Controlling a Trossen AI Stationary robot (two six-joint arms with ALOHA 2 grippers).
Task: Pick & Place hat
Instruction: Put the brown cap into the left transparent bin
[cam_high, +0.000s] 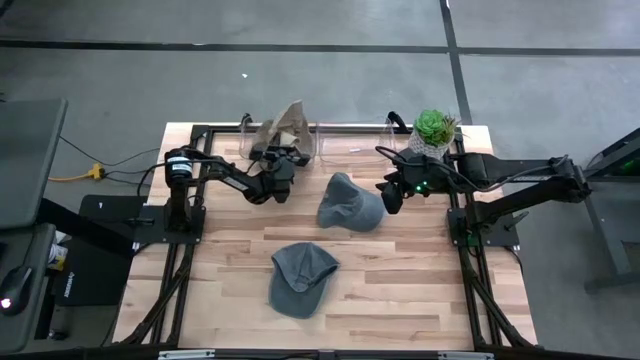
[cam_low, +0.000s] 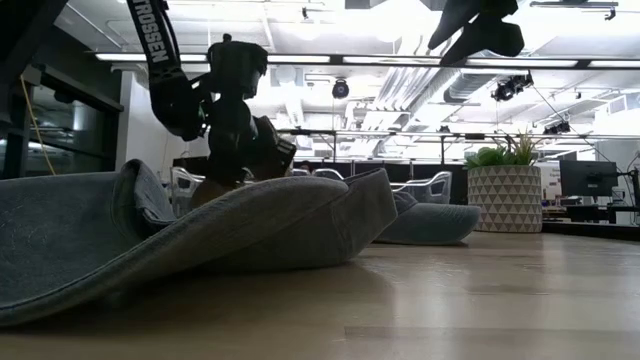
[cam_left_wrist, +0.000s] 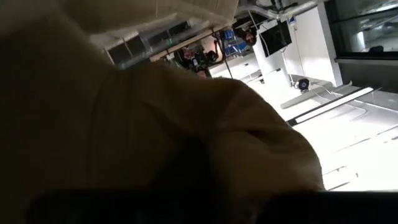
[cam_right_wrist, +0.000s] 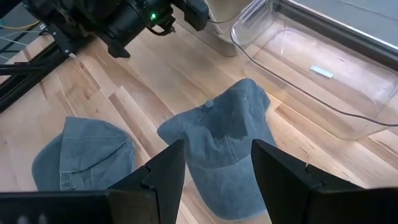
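Three hats show. A tan hat (cam_high: 288, 122) hangs at my left gripper (cam_high: 283, 157) by the left clear bin (cam_high: 345, 140) at the table's far edge, and its cloth (cam_left_wrist: 155, 124) fills the left wrist view. A blue-grey hat (cam_high: 350, 205) lies crown up at mid-table (cam_right_wrist: 227, 134). A second blue-grey hat (cam_high: 300, 280) rests flat nearer the near edge (cam_right_wrist: 81, 155). My right gripper (cam_high: 390, 190) hovers open, above and just right of the mid-table hat, with its fingers (cam_right_wrist: 217, 180) apart. My left gripper is shut on the tan hat (cam_low: 272, 145), which is lifted off the table at the left bin. The cloth itself covers the fingers in the left wrist view, so the part held and the kind of hold cannot be told.
Two clear plastic bins stand side by side along the far edge. A potted green plant (cam_high: 435, 130) stands at the far right corner (cam_low: 505, 190). Black frame rails border the table's left and right sides. Bare wood lies between the two blue-grey hats and the near edge.
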